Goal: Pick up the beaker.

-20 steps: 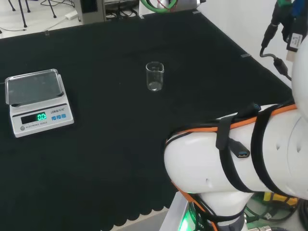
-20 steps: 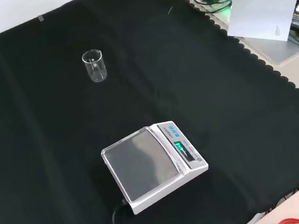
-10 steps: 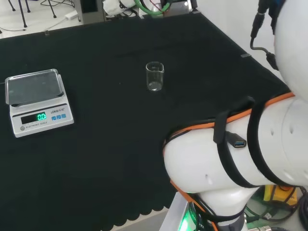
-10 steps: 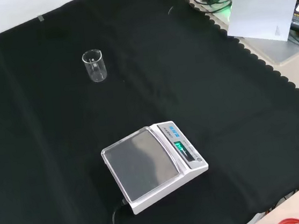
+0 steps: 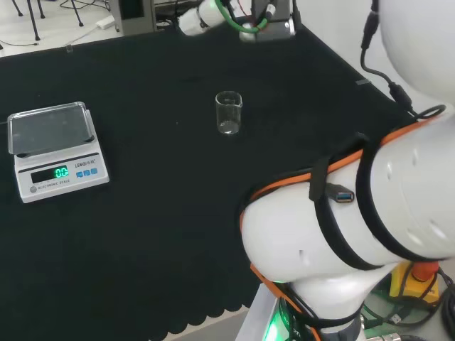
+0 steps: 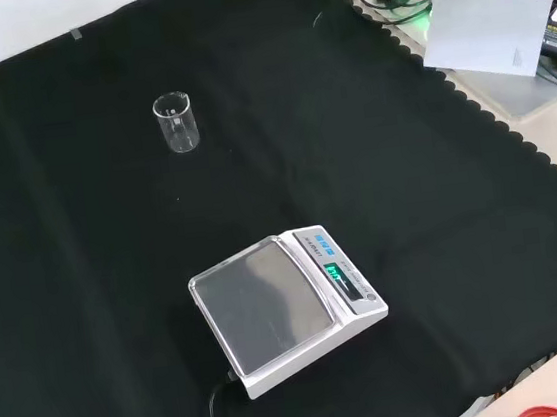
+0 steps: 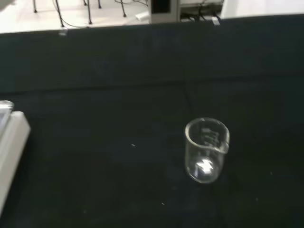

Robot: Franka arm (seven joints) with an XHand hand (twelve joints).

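The beaker (image 5: 228, 114) stands alone on the worktop (image 6: 373, 157), not picked up yet. Next, the hand must reach it. I cannot tell about the fingers.

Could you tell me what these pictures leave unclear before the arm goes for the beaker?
- Beaker: clear glass on black cloth; any contents are not plain in the head or front view.
- Scale: cut off by the wrist view's edge.
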